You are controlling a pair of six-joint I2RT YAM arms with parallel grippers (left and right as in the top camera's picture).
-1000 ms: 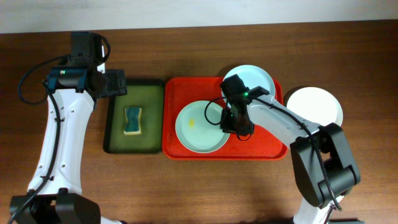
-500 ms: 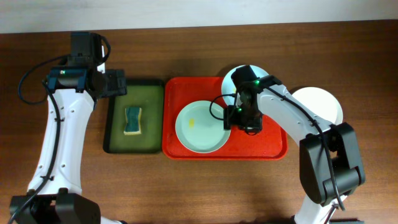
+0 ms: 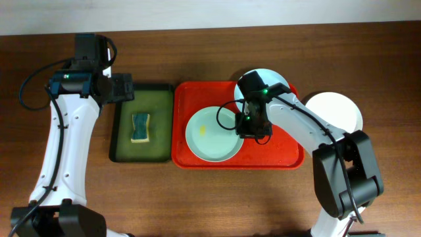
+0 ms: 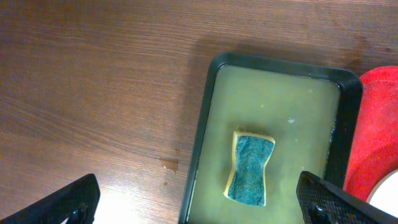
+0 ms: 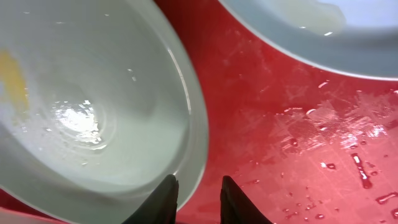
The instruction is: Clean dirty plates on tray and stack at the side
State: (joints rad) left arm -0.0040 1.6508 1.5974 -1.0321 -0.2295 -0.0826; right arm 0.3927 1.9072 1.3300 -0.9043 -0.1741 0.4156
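Plates lie in three spots. The mint plate rests in the red tray, toward the tray's 9 o'clock side, with a yellow smudge on its face. The pale blue plate sits at the tray's 1 o'clock corner, partly under the right arm. The white plate rests on the desk just off the tray's 3 o'clock edge.

The right jaws are down at the mint plate's 3 o'clock rim. In the right wrist view they stand narrowly parted, one of the fingers over the plate's inner slope and the other over the wet red floor. The rim runs between them, and red shows in the gap, so nothing is clamped.

A green tray lies at the red tray's 9 o'clock, just beside it, with a sponge in it. The left arm holds the left jaws above this tray's 12 o'clock edge, spread wide and holding nothing.
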